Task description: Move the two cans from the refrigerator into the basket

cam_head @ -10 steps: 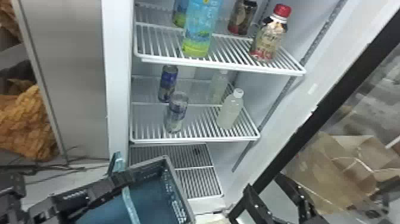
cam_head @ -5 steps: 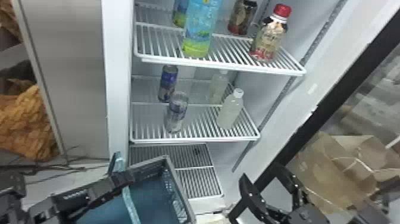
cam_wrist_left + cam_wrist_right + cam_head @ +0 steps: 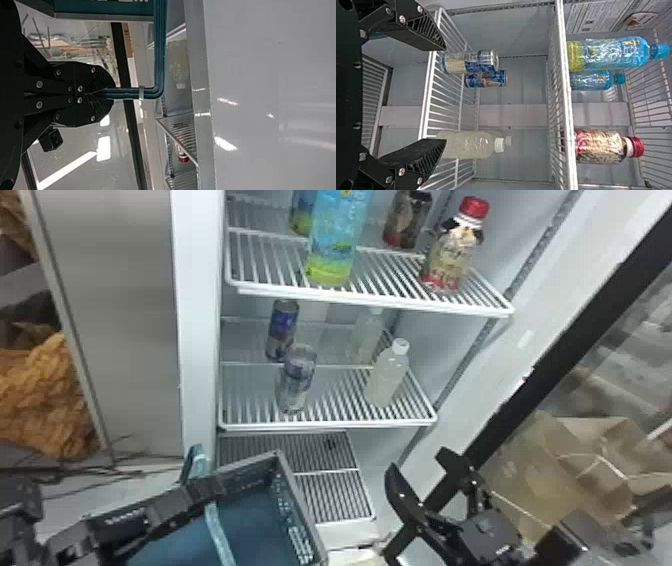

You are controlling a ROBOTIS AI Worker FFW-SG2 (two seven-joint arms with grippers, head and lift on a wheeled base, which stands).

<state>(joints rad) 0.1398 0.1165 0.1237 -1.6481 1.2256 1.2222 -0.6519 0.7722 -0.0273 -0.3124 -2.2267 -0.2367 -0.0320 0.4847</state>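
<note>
In the head view my left gripper point(image 3: 200, 485) holds the handle of the basket point(image 3: 300, 510), below and left of the shelves. The left wrist view has the left gripper point(image 3: 105, 94) shut on the teal basket handle point(image 3: 159, 51). My right gripper point(image 3: 417, 460) is open in the head view, low and right of the middle shelf. On that shelf stand the front can point(image 3: 297, 380) and, behind it, the blue can point(image 3: 282, 330). From the right wrist, the right gripper point(image 3: 445, 95) is spread wide, facing the front can point(image 3: 470, 62) and the rear can point(image 3: 486, 78), with nothing between its fingers.
Two pale bottles point(image 3: 386, 377) stand right of the cans. The upper shelf point(image 3: 380, 302) carries a large blue bottle point(image 3: 335, 240), a red-capped bottle point(image 3: 452, 250) and other drinks. A dark-framed glass door point(image 3: 565, 335) is at the right, and a white fridge wall point(image 3: 197, 315) at the left.
The right gripper has moved a little to the left and up toward the shelves, staying open. Left gripper, basket and cans look unchanged.
</note>
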